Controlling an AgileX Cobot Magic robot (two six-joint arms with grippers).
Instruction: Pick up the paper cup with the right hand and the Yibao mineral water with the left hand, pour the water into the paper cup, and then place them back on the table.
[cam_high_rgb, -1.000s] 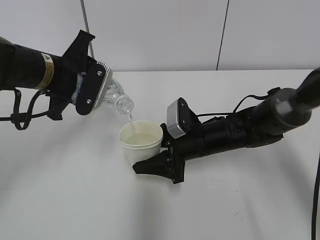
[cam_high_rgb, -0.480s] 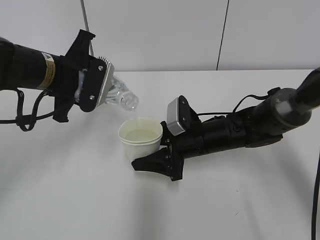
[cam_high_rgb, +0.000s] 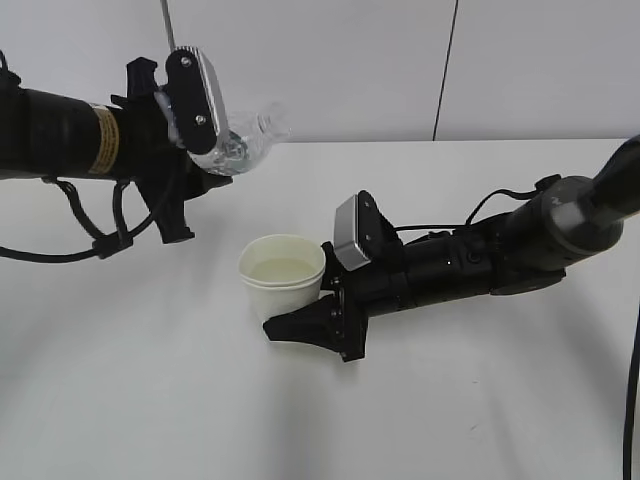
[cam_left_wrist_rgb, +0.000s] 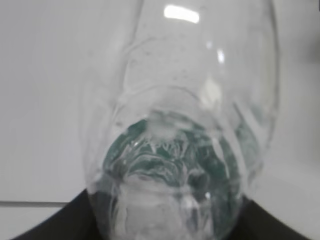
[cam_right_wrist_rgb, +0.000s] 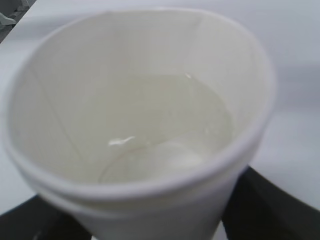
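White tabletop fills the scene: the table (cam_high_rgb: 150, 400) runs back to a pale wall with a thin dark vertical seam (cam_high_rgb: 446, 70).

On the left of the exterior view, the left hand (cam_high_rgb: 205, 150) is raised above the table, its arm coming in level from the left edge with a yellow text band around it. Its end effector is clenched around the Yibao mineral water (cam_high_rgb: 245, 145), which lies tilted with its open neck pointing up and to the right, toward the wall. The bottle is well clear of the cup, up and to the left of it. The left wrist view looks along the clear ribbed body (cam_left_wrist_rgb: 185, 150) (a greenish tint shows through the plastic low in the frame, and fine droplets cling inside the wall).

Near the middle, the paper cup (cam_high_rgb: 283, 283) stands upright, held by the right hand (cam_high_rgb: 315, 320), whose arm stretches in low from the right edge. Its end effector grips the cup around the lower wall, with one black finger (cam_high_rgb: 300, 331) showing in front of and below the cup. Whether the cup's base touches the table cannot be told. The right wrist view looks down into the cup (cam_right_wrist_rgb: 135, 130), where pale clear liquid sits well below the rolled rim.
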